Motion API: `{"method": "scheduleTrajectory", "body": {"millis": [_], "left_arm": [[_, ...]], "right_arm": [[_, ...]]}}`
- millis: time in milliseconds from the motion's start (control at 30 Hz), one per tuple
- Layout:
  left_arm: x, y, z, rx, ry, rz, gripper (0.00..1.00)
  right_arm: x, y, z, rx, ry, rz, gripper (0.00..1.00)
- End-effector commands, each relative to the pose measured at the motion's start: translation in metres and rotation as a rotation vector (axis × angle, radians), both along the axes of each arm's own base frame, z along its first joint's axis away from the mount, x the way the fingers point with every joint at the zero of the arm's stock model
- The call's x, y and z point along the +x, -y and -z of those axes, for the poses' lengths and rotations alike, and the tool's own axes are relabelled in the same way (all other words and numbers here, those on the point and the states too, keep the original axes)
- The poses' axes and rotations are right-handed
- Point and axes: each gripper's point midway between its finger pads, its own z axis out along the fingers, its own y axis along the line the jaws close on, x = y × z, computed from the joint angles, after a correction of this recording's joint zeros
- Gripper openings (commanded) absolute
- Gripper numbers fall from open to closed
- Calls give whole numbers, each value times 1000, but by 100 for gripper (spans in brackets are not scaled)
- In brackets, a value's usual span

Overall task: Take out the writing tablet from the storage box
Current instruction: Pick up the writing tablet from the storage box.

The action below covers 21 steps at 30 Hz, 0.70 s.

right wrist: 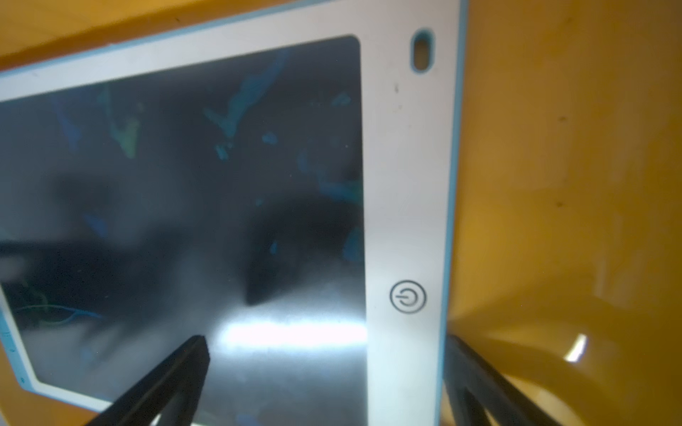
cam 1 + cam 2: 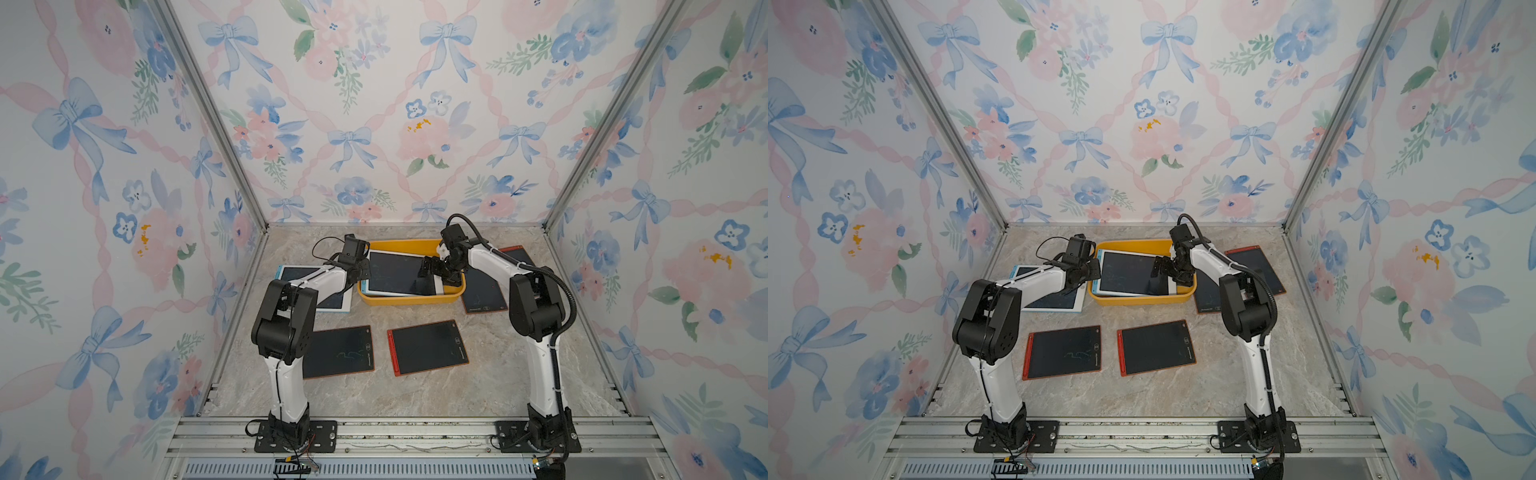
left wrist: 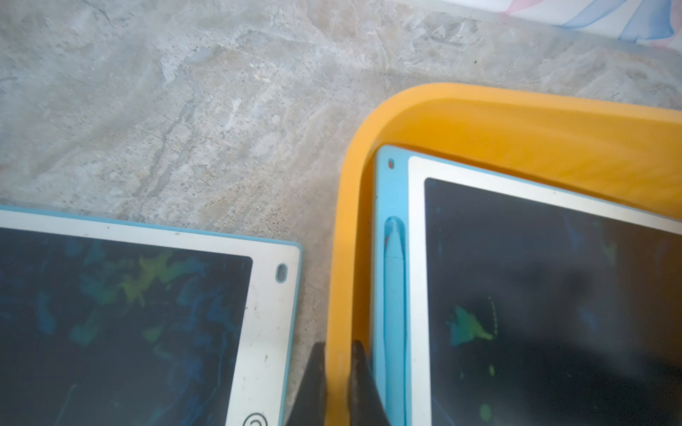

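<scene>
The yellow-orange storage box (image 2: 409, 300) (image 2: 1142, 300) stands at the back middle of the table. A white-and-blue writing tablet (image 2: 395, 272) (image 2: 1127, 272) lies in it, dark screen up. My left gripper (image 2: 360, 271) (image 3: 337, 369) is shut on the box's left wall (image 3: 343, 258), one finger inside and one outside. My right gripper (image 2: 432, 270) (image 1: 326, 346) hangs open inside the box over the tablet's right end. One finger (image 1: 184, 369) is above the screen (image 1: 184, 166). The other is past the tablet's edge, by the yellow wall (image 1: 553, 147).
A second white-and-blue tablet (image 2: 305, 286) (image 3: 129, 313) lies left of the box, partly under my left arm. Two red-framed tablets (image 2: 340, 352) (image 2: 428, 347) lie in front. Two more (image 2: 484, 296) (image 2: 517, 253) lie to the right, under my right arm.
</scene>
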Motion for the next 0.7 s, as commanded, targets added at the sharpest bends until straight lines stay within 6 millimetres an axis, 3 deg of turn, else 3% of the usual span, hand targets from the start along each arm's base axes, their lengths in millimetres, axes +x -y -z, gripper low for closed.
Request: {"method": "scheduleTrajectory", "body": {"millis": [0,667], "left_arm": [[-4,6,-1,-25,-22,9,0],[-4,6,1,-24,-26,8,0]], "right_arm": [[2,-32,1,256,-25,-12,100],[19,-23,-42,416,87,58,98]]}}
